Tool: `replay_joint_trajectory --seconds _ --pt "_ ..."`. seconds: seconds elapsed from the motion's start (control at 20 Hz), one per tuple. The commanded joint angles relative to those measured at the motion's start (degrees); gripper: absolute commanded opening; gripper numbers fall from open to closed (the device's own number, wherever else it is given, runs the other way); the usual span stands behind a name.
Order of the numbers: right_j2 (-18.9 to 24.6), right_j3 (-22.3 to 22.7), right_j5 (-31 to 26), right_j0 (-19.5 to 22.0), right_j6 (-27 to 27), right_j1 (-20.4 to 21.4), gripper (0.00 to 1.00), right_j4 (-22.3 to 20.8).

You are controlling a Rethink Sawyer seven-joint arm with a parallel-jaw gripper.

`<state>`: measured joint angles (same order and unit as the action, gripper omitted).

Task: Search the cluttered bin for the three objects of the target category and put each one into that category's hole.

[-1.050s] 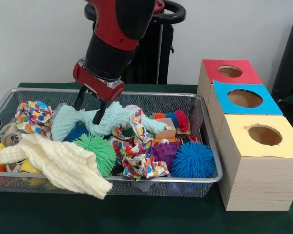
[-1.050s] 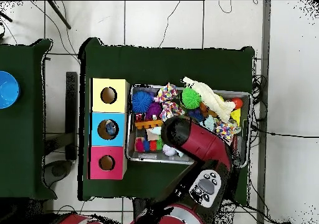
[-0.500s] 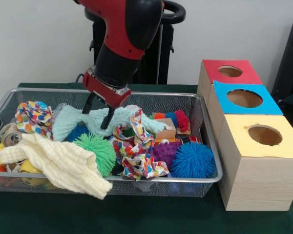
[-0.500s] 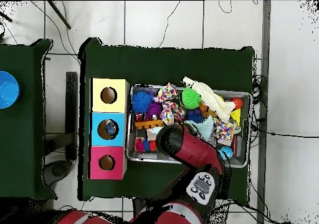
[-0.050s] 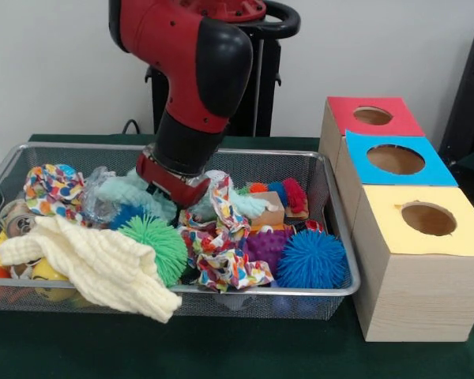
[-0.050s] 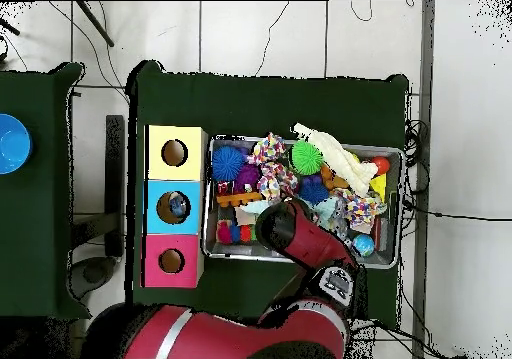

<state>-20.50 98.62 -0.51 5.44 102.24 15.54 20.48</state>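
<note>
Gripper [image 5: 174, 192] is down in the wire bin [image 5: 332, 225], its end sunk into the mint green cloth [image 5: 130, 196]; fingers hidden by the cloth and wrist, so can't tell jaw opening or whether it has hold of anything. In overhead view the arm covers the gripper completely.

Rel. to gripper, front view: multicolour patterned cloth [image 5: 221, 237] just to its right and in front, touching the mint cloth. Green spiky ball [image 5: 154, 245] just in front, below. Cream knit cloth [image 5: 95, 264] further front-left, draped over bin's front rim. Second patterned cloth [image 5: 54, 188] to the left, near bin's left end. Purple spiky ball [image 5: 267, 246] and blue spiky ball [image 5: 311, 259] to front-right, side by side. Small wooden block [image 5: 270, 210] and red fuzzy toy [image 5: 294, 195] to the right.

Well right of gripper, outside bin: 3 boxes w/ holes, red box [image 5: 371, 117], blue box [image 5: 395, 160], yellow box [image 5: 426, 221]. Overhead shows something inside the blue box's hole.
</note>
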Motion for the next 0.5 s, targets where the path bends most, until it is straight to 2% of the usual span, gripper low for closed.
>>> replay_joint_trajectory --seconds 0.05,0.2,0.25,0.35,0.5 --pt "11.7 4.7 4.1 2.6 14.5 -5.0 1.0 0.2" --pt "12.3 5.2 6.1 3.1 15.4 -5.0 1.0 0.3" --pt "12.5 5.4 7.0 3.2 15.8 -5.0 0.0 0.4" --pt "11.7 4.7 2.7 2.7 13.5 -4.3 0.0 0.8" --pt "10.8 5.1 -0.1 1.4 13.1 -1.8 0.0 1.5"
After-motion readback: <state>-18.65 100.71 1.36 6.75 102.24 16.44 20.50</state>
